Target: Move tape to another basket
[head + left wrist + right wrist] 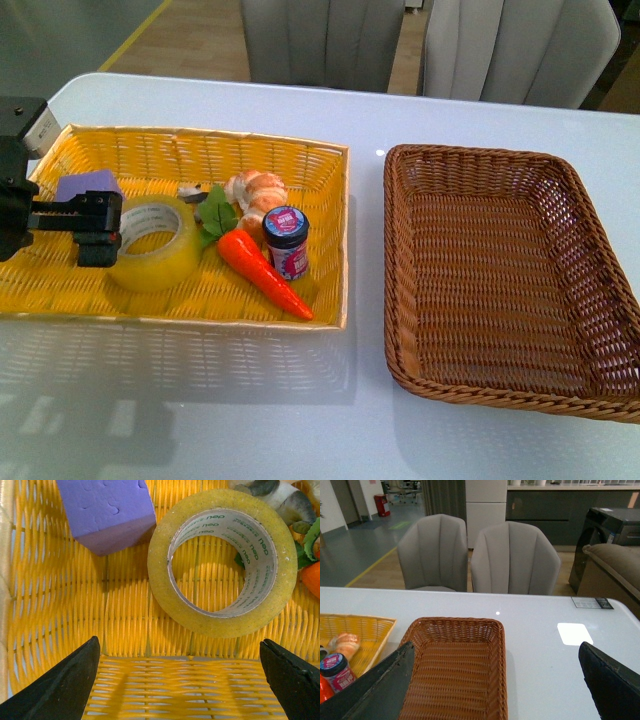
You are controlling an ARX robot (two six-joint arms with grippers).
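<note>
The tape [160, 265], a yellowish roll with a white core, lies flat in the yellow woven basket [345, 230] on the left of the table. My left gripper [100, 230] hovers over the roll's left edge, open and empty. In the left wrist view the tape [160, 575] lies just ahead of the open gripper [180, 680], outside the black fingers [65, 685]. The dark brown wicker basket [400, 300] stands empty at the right. My right gripper [497, 687] is open above the table, with the brown basket [455, 670] beyond and below its fingers [615, 685]. It does not show in the front view.
A purple foam block [88, 185] sits close behind the tape. To the tape's right lie a toy carrot [265, 272], a small dark-lidded jar [287, 240] and a shrimp-like toy [255, 190]. Grey chairs [512, 555] stand beyond the table's far edge.
</note>
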